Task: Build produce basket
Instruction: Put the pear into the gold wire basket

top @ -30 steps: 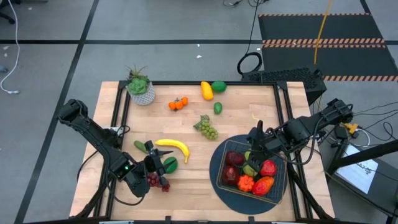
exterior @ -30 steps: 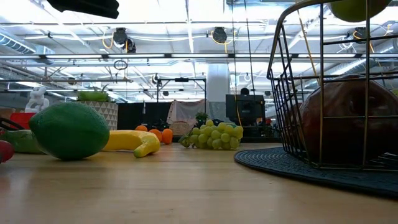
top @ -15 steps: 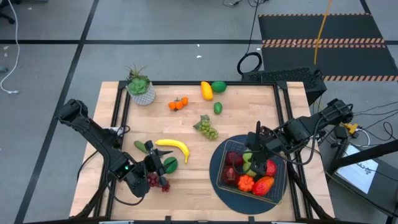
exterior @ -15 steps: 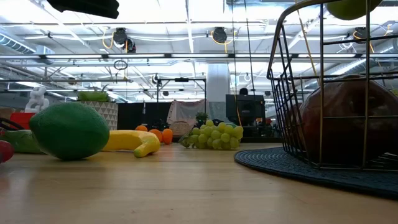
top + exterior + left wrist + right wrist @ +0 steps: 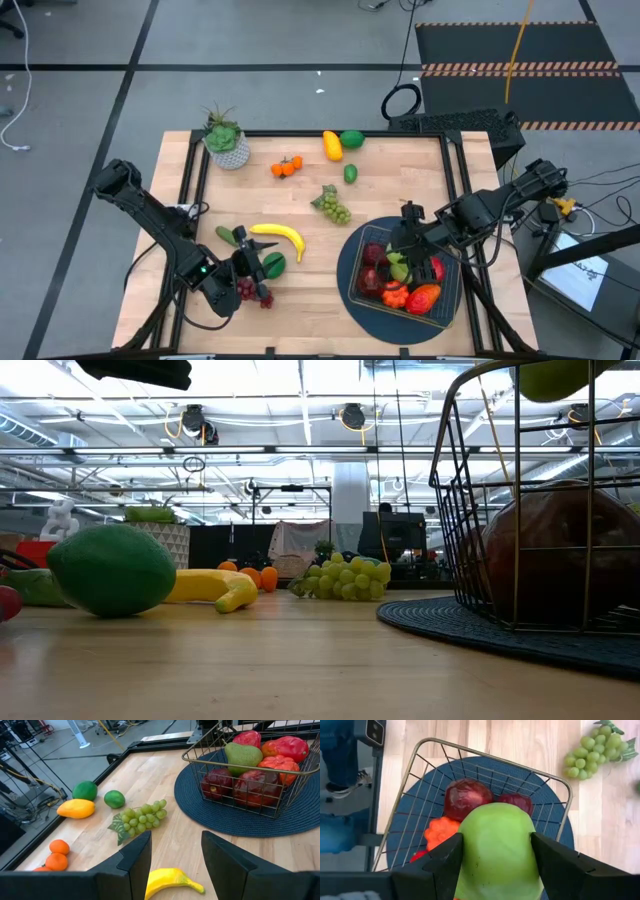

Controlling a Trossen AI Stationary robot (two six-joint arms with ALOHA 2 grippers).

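While my left end effector (image 5: 172, 865) is waiting half open and empty over the banana (image 5: 279, 237), my right end effector (image 5: 495, 865) is gripping a green pear (image 5: 496, 851) directly above the basket (image 5: 455, 296), so the pear's way in lies straight down.

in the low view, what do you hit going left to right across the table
big lime → banana → oranges → green grapes → blue mat → wire basket
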